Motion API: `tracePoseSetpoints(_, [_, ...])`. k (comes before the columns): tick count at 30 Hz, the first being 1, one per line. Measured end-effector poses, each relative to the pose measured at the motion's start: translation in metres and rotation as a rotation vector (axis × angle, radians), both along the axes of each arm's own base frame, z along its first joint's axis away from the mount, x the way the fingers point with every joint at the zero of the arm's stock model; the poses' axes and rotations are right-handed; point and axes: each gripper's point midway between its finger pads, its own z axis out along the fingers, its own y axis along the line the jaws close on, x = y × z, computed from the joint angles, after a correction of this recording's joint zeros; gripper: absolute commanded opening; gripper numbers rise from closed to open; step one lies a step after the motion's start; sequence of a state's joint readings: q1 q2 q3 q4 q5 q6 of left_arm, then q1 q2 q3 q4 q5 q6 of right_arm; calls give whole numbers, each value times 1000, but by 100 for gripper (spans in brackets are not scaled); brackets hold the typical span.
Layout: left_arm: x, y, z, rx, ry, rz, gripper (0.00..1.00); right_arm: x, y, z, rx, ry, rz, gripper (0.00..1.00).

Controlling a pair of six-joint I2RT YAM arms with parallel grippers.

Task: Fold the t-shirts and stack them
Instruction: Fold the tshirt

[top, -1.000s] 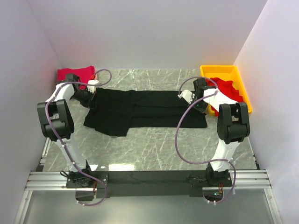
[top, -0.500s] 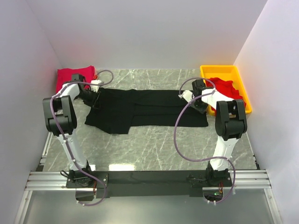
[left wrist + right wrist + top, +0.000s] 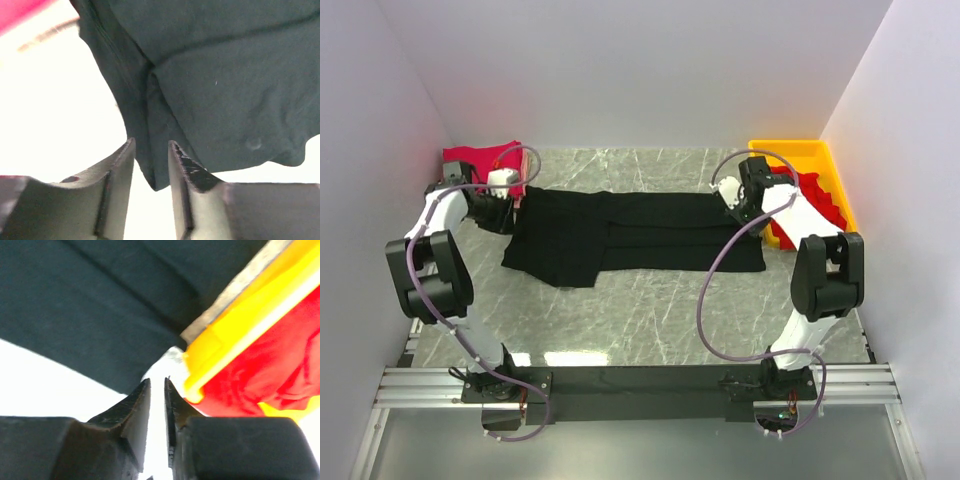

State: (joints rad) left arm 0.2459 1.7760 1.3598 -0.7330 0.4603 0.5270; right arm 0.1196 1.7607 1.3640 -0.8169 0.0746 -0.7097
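Note:
The black t-shirt lies flat across the middle of the table, folded into a long band. My left gripper hovers at its left end. In the left wrist view that gripper is open, and a corner of the black t-shirt lies loose below the gap. My right gripper is at the shirt's right end. In the right wrist view it stands open by a narrow gap with nothing in it, beside the black t-shirt. One red t-shirt lies at the back left, and another is in the tray.
The yellow tray stands at the back right against the wall, and its corner is close to my right fingers. White walls close in the table on three sides. Both arms' cables loop above the shirt's ends.
Both grippers were shut at the black t-shirt's ends and have opened and let go. The left one drew back to the left, the right one rose. The shirt lies flat.

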Motion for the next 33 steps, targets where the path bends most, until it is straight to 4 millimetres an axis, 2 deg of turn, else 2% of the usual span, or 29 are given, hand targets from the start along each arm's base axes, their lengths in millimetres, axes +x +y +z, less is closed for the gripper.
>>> tracePoseSetpoints(2, [-9, -1, -9, -4, 25, 9, 34, -8, 3, -4, 17, 22, -10, 17])
tracePoseSetpoints(8, [-41, -7, -46, -23, 143, 24, 23, -32, 12, -29, 45, 119, -38, 17])
tracePoseSetpoints(15, [-60, -6, -75, -11, 213, 30, 11, -49, 17, -75, 13, 220, -56, 16])
tracePoseSetpoints(19, [-67, -4, -76, 8, 186, 25, 8, -50, 14, -77, -18, 212, -55, 16])
tracePoseSetpoints(23, [-91, -5, -76, 21, 189, 15, 7, -57, 11, -77, -27, 194, -49, 16])
tracePoseSetpoints(26, [-114, -5, -76, 23, 218, 10, 6, -70, 8, -77, -34, 203, -35, 16])
tracePoseSetpoints(28, [-128, -3, -76, 22, 243, 8, 12, -82, 7, -76, -30, 220, -25, 18])
tracePoseSetpoints(29, [-137, -2, -75, 18, 261, 1, 23, -87, 7, -75, -27, 229, -21, 20])
tracePoseSetpoints(32, [-154, -2, -65, 0, 274, -40, 38, -104, 8, -64, -9, 251, -3, 29])
tracePoseSetpoints(33, [-158, -4, -57, -6, 259, -69, 46, -105, 9, -59, -1, 248, 2, 33])
